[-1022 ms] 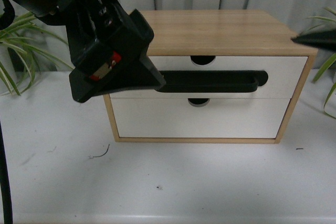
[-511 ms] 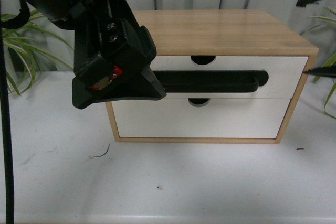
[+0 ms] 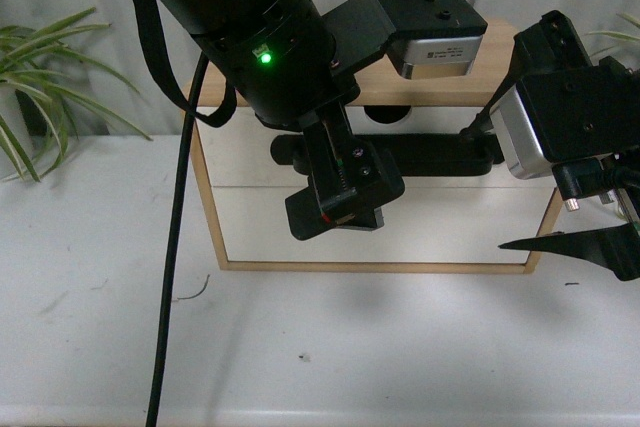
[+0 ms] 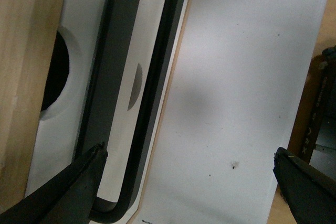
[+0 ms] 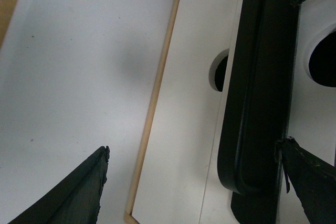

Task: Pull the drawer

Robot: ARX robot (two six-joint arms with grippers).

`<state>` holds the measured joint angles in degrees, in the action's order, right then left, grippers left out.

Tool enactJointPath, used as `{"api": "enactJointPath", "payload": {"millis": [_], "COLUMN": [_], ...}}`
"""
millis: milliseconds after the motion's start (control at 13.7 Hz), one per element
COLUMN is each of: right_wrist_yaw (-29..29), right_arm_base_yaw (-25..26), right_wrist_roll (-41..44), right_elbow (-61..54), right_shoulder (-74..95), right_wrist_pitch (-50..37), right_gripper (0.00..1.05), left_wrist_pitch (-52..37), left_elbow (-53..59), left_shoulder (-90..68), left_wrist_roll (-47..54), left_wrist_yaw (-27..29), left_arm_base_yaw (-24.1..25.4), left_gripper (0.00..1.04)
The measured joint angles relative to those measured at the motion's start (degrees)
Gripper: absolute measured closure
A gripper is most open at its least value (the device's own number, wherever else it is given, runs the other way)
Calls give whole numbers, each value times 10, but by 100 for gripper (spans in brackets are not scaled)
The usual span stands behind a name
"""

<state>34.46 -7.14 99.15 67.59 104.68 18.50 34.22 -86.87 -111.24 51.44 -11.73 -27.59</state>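
drawer: upper of two in a small wood cabinet (image 3: 497,62) standing on the white table (image 3: 420,347); its white front (image 3: 238,152) is seen level with the cabinet frame, so it is judged fully shut.
handle: a long black bar (image 3: 445,157) on a black oval backplate, mounted low across the drawer front; a half-round notch (image 3: 390,115) is cut in the top edge above it.
left gripper: (image 4: 190,153) is held in front of the handle's left end. Its fingers (image 4: 63,192) are spread wide and nothing is pinched. In the left wrist view the bar's bent end falls inside the gap. Whether a finger touches it cannot be told.
right gripper: (image 5: 193,146) is held at the handle's right end. Its fingers (image 5: 68,192) are also spread wide and nothing is held. The bar's rounded end is seen inside the gap.
done: both grippers are lined up with the bar, one at each end.
left: the bar is not yet clamped and no pull is started; the whole drawer travel remains.
next, as judged: the fingers are to be advanced around the bar and closed, then drawn straight back toward the robot.
lower drawer front: (image 3: 450,232) is plain white with no handle; it is not the target and is to be left alone.
around: plant leaves (image 3: 45,77) are seen left of the cabinet, well apart from both arms.
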Motion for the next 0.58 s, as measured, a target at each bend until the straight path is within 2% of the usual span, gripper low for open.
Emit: {"api": "enactJointPath", "payload": {"millis": [584], "right_wrist_yaw": [-13], "right_arm_base_yaw": [-14], "right_wrist_roll": [2], "right_elbow": [15], "right_shoulder": [44], "right_wrist_pitch": [-16], "right_gripper": [6], "left_wrist_pitch": [-24], "left_elbow": [-2], "left_shoulder": [-31], "left_wrist_roll": [0], "left_wrist_yaw": [-4], "left_arm_base_yaw": [7], "left_gripper": [7]}}
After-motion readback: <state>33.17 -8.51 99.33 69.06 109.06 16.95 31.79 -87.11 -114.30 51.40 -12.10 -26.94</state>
